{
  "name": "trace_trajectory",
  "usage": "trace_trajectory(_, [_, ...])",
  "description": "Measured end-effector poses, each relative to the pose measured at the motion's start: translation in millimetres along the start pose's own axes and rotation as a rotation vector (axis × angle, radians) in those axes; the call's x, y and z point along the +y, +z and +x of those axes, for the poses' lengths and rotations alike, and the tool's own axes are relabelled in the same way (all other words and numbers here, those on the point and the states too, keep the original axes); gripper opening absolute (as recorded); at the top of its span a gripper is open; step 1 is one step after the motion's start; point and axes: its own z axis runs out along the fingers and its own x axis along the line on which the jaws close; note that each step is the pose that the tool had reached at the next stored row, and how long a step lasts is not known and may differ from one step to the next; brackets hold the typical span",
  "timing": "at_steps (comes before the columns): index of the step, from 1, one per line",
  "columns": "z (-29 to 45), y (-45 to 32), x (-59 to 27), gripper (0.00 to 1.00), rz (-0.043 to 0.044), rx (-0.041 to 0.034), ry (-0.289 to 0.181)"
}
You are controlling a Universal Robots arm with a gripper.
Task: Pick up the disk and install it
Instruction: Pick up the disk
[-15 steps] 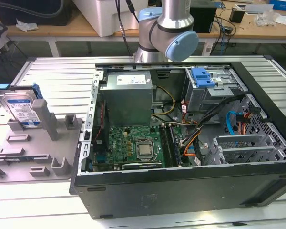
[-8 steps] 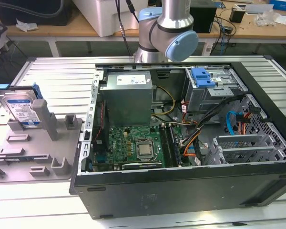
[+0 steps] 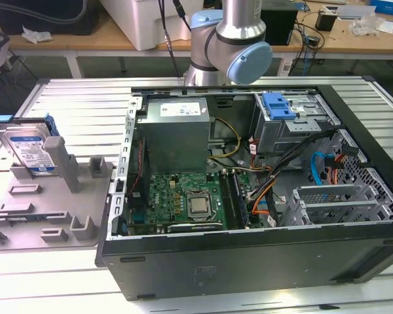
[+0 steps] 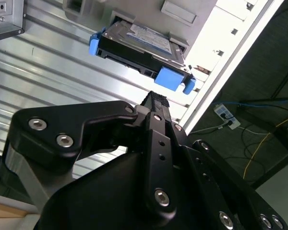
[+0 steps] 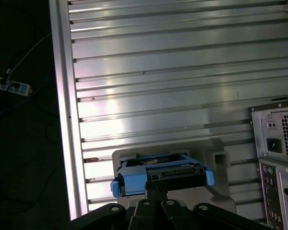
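The disk (image 3: 29, 150) stands on edge in a grey holder (image 3: 59, 196) at the exterior view's left, its white-and-blue label facing the camera and blue caddy tabs at its ends. In both wrist views the disk (image 4: 141, 48) (image 5: 161, 172) lies just beyond the tips of my gripper (image 4: 153, 98) (image 5: 156, 184). The gripper is black, shut and holds nothing. A gap still separates it from the disk. The arm's joints (image 3: 229, 39) rise behind the computer case.
An open computer case (image 3: 249, 176) takes up the middle and right of the ribbed metal table (image 3: 78, 98). Inside are a grey power supply (image 3: 177, 131), a motherboard (image 3: 183, 203) and a drive bay with a bare blue bracket (image 3: 278, 104). The case's rear panel (image 5: 278, 143) stands near the holder.
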Motion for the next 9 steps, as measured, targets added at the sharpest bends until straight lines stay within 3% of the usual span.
trace_trajectory(9, [0.4,0.2,0.2,0.11,0.0002,0.0021,0.0])
